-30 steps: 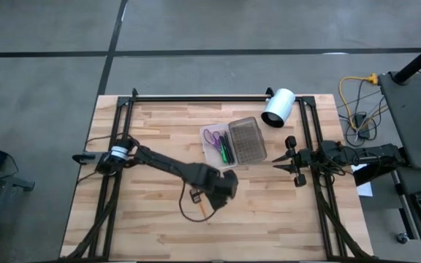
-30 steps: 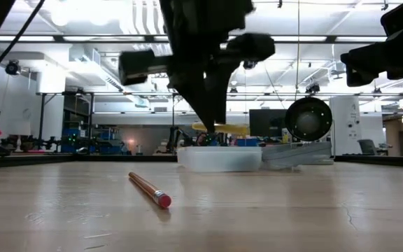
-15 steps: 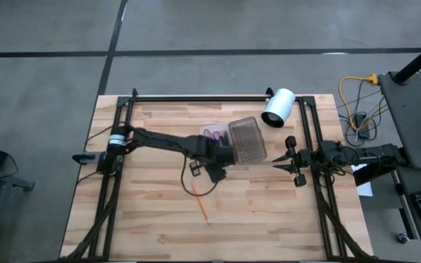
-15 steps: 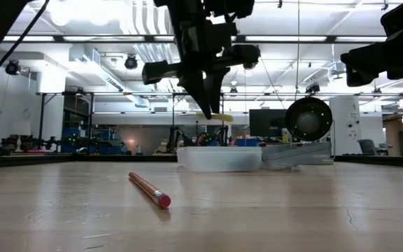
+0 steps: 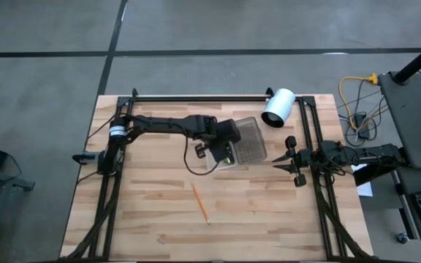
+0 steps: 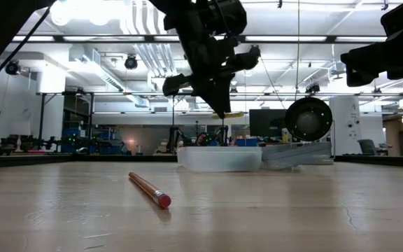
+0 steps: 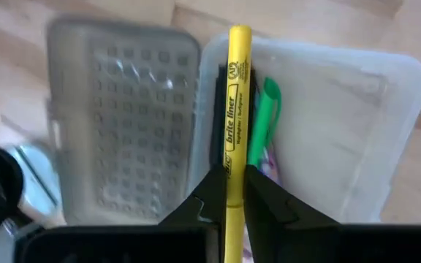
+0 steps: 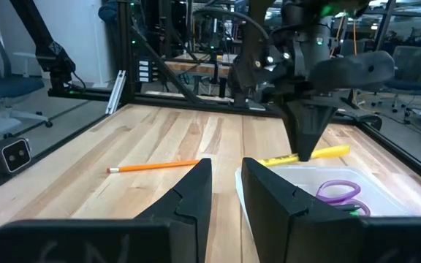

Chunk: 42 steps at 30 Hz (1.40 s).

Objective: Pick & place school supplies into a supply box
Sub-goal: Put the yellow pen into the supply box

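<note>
My left gripper (image 5: 221, 150) hovers over the supply box, shut on a yellow highlighter (image 7: 234, 109). The box's whitish tray (image 7: 357, 124) holds a green pen (image 7: 263, 120), a dark pen and purple-handled scissors (image 8: 338, 191). Its grey ribbed lid half (image 7: 119, 124) lies open beside the tray. In the low view the tray (image 6: 219, 158) sits on the table under the left gripper (image 6: 219, 105). An orange pencil (image 5: 199, 202) lies flat on the table, nearer the near edge. My right gripper (image 5: 283, 161) waits open at the table's right side. My left gripper pinches the yellow highlighter near its middle (image 7: 229, 164) between its two fingers. The fingers come from above, pointing down, and lie across it. The highlighter (image 8: 324, 153) is lifted clear and close to level, above the tray.
A white cylinder (image 5: 278, 107) lies near the table's far right corner, beyond the lid. Black rails (image 5: 309, 146) run along the left and right sides of the wooden top. Bare wood stretches around the pencil (image 6: 149, 189) toward the near edge.
My left gripper has travelled from beside the orange pencil in the table's near middle toward the far edge, stopping over the box tray. It has turned on the way and kept hold of the yellow highlighter. The pencil has stayed where it lay.
</note>
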### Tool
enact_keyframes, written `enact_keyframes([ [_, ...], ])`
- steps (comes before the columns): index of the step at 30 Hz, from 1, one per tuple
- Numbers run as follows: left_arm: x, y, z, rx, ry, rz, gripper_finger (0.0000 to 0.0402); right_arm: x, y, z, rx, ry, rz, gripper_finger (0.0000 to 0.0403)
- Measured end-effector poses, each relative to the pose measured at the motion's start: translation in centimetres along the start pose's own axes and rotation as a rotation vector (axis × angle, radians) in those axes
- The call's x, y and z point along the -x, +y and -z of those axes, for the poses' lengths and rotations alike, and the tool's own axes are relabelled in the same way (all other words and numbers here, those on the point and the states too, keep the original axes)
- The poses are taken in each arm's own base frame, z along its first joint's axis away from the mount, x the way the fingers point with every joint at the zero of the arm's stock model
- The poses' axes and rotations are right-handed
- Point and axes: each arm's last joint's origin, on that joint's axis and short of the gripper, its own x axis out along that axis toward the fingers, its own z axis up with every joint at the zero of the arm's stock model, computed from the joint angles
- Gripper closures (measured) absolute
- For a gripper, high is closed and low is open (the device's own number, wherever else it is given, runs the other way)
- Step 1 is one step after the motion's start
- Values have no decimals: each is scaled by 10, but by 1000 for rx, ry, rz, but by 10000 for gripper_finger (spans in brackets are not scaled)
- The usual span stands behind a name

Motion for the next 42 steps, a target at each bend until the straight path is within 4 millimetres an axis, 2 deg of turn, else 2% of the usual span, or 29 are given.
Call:
enact_keyframes([
  [9,-5,2,4,-76,-30,-33,390,0,0,0,0,0,0,335],
  [21,-31,-8,11,-138,-22,-93,385,0,0,0,0,0,1,335],
  [31,-31,-1,14,-130,-24,-166,372,0,0,0,0,0,0,335],
  [42,-31,-2,14,-74,-27,-155,370,0,0,0,0,0,0,335],
])
